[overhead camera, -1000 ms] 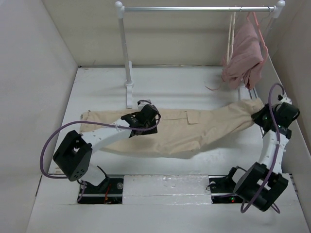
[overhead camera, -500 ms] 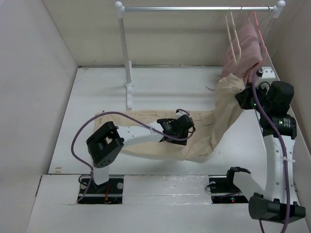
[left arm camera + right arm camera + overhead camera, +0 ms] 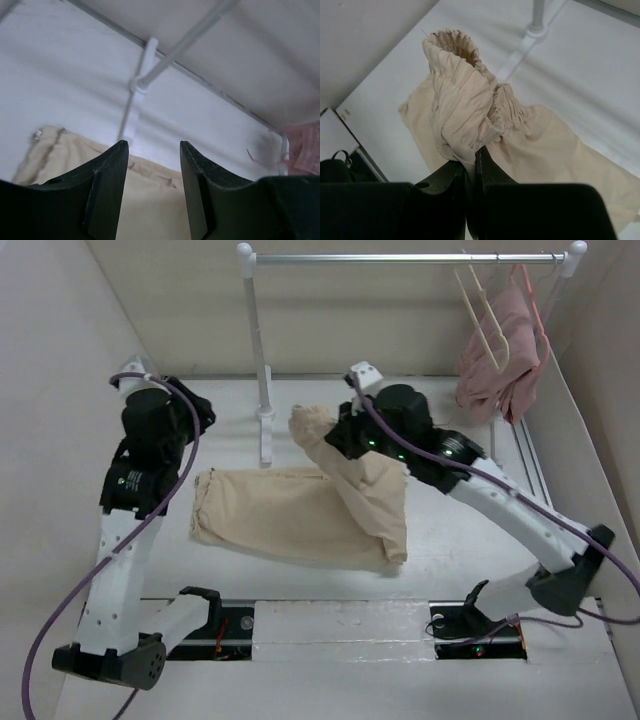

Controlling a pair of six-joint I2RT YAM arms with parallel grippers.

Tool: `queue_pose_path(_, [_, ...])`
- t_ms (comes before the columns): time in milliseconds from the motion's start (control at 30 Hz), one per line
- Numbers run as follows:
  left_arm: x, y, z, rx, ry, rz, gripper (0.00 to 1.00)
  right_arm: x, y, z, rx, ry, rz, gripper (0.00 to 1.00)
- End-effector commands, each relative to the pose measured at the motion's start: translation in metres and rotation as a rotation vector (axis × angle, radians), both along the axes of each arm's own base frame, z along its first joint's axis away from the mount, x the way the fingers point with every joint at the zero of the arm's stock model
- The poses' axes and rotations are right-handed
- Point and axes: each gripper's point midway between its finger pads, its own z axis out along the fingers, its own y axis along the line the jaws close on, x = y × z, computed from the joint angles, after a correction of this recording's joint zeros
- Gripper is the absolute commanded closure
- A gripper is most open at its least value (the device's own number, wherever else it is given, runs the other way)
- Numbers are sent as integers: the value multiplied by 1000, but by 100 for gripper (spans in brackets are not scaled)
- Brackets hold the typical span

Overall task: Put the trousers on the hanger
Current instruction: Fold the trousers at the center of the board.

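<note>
The beige trousers [image 3: 290,520] lie folded over on the table. My right gripper [image 3: 335,440] is shut on one bunched end of the trousers and holds it lifted above the middle of the table. In the right wrist view the gathered fabric [image 3: 465,100] rises from between the shut fingers of the right gripper [image 3: 472,160]. My left gripper [image 3: 200,412] is open and empty, raised high at the far left. In the left wrist view the left gripper [image 3: 152,145] has trousers [image 3: 150,200] below it. The cream hanger [image 3: 482,310] hangs bare on the rail at the right.
A white clothes rail [image 3: 400,257] spans the back, and its left post [image 3: 260,350] stands on the table beside the trousers. A dusty-pink garment [image 3: 502,350] on a thin pink hanger hangs at the rail's right end. Walls close in on both sides.
My right gripper has carried the trouser end from the right side leftwards to the middle, folding the trousers over. My left gripper has left the trousers and risen to the far left.
</note>
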Motion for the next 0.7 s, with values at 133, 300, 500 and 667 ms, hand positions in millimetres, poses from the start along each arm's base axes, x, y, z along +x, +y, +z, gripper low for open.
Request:
queue_pose_path(133, [-13, 45, 35, 122, -28, 94, 57, 5, 161, 36, 173, -81, 154, 100])
queue_pose_path(300, [-16, 64, 82, 185, -103, 177, 55, -40, 268, -40, 139, 10, 382, 66])
queue_pose_path(500, [-9, 65, 90, 190, -111, 186, 54, -62, 296, -119, -39, 107, 572, 17])
queue_pose_path(667, [0, 56, 25, 212, 36, 129, 53, -46, 211, -91, -53, 58, 477, 8])
